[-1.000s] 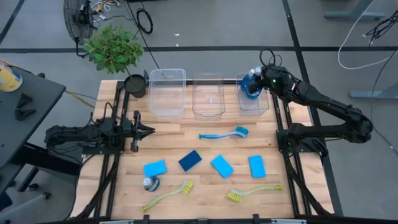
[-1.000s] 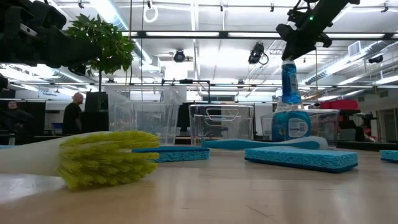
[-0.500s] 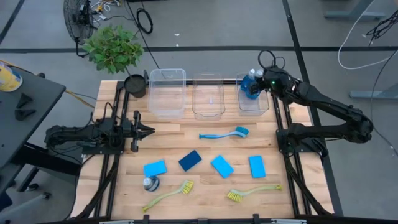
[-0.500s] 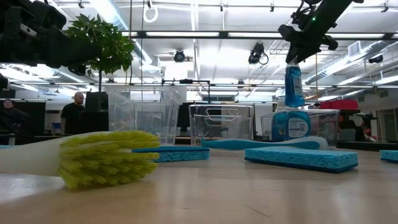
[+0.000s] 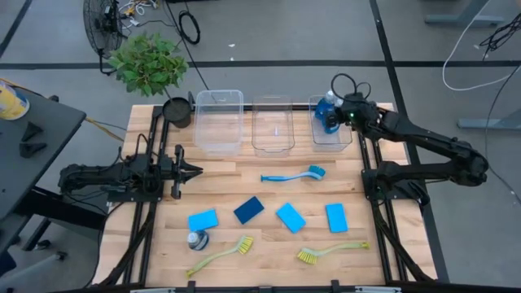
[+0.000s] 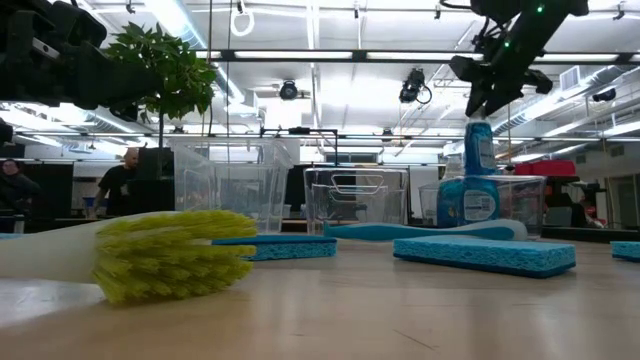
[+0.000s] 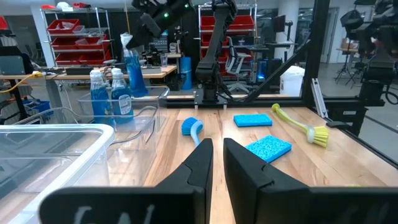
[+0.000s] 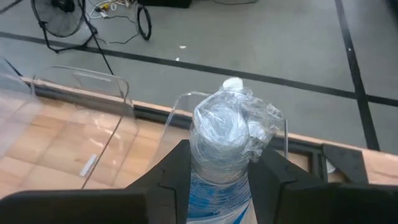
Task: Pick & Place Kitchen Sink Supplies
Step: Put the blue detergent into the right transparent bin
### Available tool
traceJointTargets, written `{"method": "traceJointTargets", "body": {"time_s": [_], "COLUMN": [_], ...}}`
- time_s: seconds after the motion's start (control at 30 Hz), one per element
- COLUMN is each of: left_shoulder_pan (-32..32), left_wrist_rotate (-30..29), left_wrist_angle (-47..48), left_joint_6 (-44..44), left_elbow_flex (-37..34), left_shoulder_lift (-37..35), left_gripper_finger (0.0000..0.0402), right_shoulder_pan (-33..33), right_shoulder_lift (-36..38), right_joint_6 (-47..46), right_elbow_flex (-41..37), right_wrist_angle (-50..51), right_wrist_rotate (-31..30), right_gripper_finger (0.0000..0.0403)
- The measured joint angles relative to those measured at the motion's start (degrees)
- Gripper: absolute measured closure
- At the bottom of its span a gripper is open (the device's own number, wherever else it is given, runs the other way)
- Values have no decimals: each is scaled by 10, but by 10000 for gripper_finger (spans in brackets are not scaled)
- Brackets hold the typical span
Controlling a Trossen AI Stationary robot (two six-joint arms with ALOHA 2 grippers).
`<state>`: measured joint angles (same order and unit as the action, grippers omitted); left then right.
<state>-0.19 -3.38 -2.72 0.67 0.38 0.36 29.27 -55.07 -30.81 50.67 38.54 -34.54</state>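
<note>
Right gripper (image 6: 483,103): clamped on the cap end of a blue bottle (image 6: 479,148), holding it upright over the right-hand clear bin (image 5: 332,134). In the right wrist view the fingers (image 8: 176,177) press either side of the wrapped cap.

Held bottle: hangs from the gripper with its base dipping inside the bin rim, just beside two bottles already standing there (image 7: 107,93).

Step in hand: lowering the third bottle into the bin; I judge the placing nearly done, the release not yet made.

Next move: it probably needs a little more descent until the base rests on the bin floor, then the fingers spread and the arm lifts straight up, so the neighbours are not knocked.

Farther out: the middle bin (image 5: 273,126) and the left bin (image 5: 219,122) lie across from the gripper. Toward the table's near edge lie the blue brush (image 5: 294,175), four sponges (image 5: 291,217), two yellow-green brushes (image 5: 330,251) and the last bottle (image 5: 197,240), all well apart from the gripper.

Left gripper (image 5: 194,171): waits at the left side of the table, fingers nearly closed on nothing.
</note>
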Motion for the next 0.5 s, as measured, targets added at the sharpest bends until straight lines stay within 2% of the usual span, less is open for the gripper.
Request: {"method": "traceJointTargets", "body": {"time_s": [0.23, 0.5], "left_shoulder_pan": [0, 0], "left_wrist_rotate": [0, 0], "left_wrist_angle": [0, 0], "left_joint_6": [0, 0], "left_elbow_flex": [0, 0], "left_shoulder_lift": [0, 0], "left_gripper_finger": [358, 358], "right_shoulder_pan": [-7, -7], "right_shoulder_lift": [0, 0], "right_joint_6": [-38, -92], "right_elbow_flex": [-39, -83], "right_wrist_angle": [-22, -56], "right_wrist_rotate": [-43, -61], "right_gripper_finger": [289, 289]}}
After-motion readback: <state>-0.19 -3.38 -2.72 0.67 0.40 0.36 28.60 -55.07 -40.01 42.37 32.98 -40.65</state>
